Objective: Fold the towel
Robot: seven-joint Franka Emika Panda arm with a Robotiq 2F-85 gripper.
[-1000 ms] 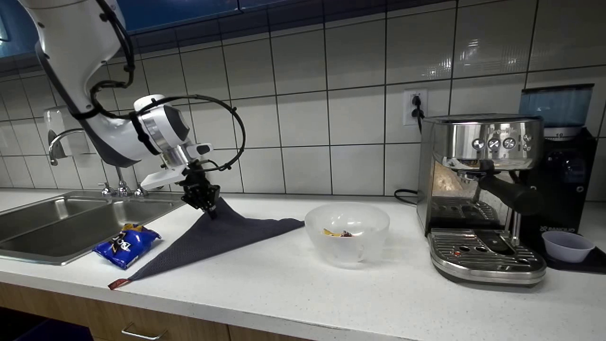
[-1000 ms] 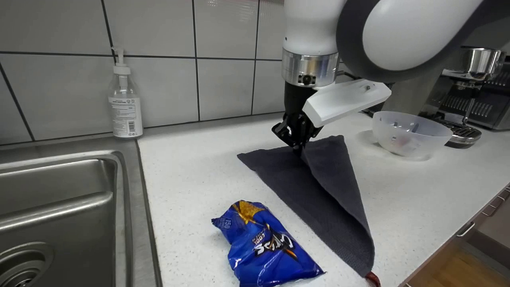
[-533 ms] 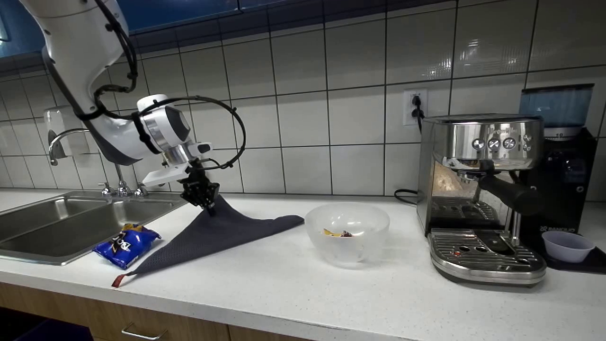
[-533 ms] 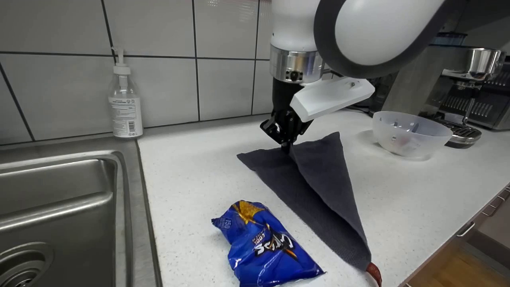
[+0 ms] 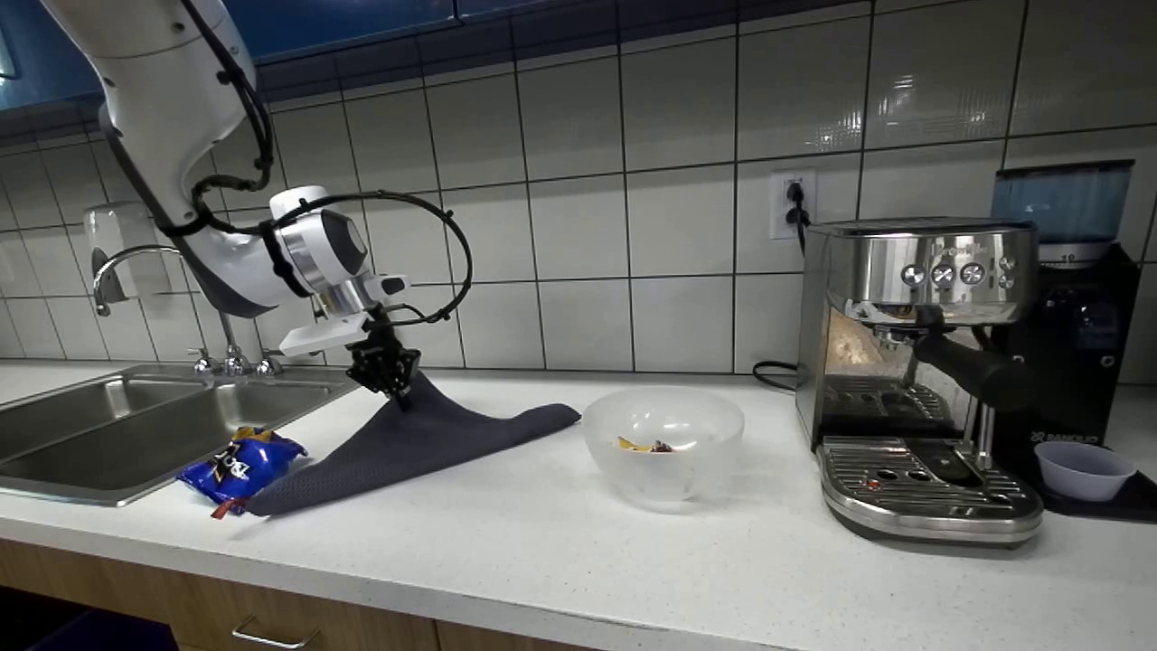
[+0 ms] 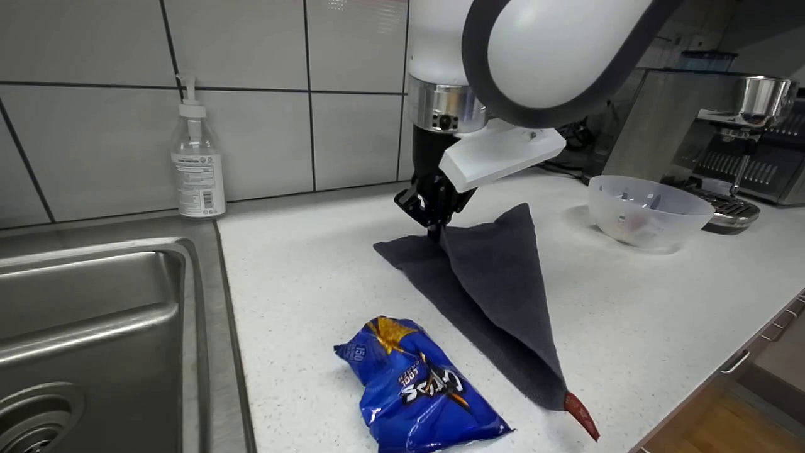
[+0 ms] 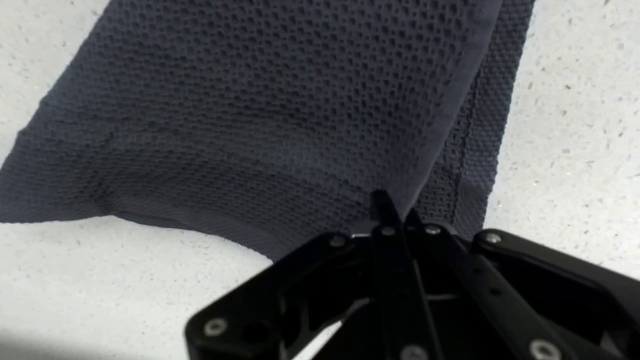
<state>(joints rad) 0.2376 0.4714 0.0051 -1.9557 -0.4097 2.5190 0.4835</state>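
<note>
Speckled white countertop [image 5: 542,547] before me, bearing: dark gray towel [image 6: 500,283], partly raised, red tab [image 6: 580,414] toward the front edge; blue snack bag [image 6: 421,387], between towel and inset sink [image 6: 212,327]; translucent bowl [image 5: 664,484], about midway between front and back edges; coffee machine [image 5: 904,300] and black grinder [image 5: 1071,344] side by side, toward the back edge.

A blue chip bag [image 6: 427,390] lies on the worktop [image 6: 295,270] near the sink [image 6: 219,327]. A frosted bowl [image 5: 664,484] stands between it and an espresso machine [image 5: 913,298]; a pump bottle [image 6: 198,167] stands by the tiles [image 6: 358,135].
</note>
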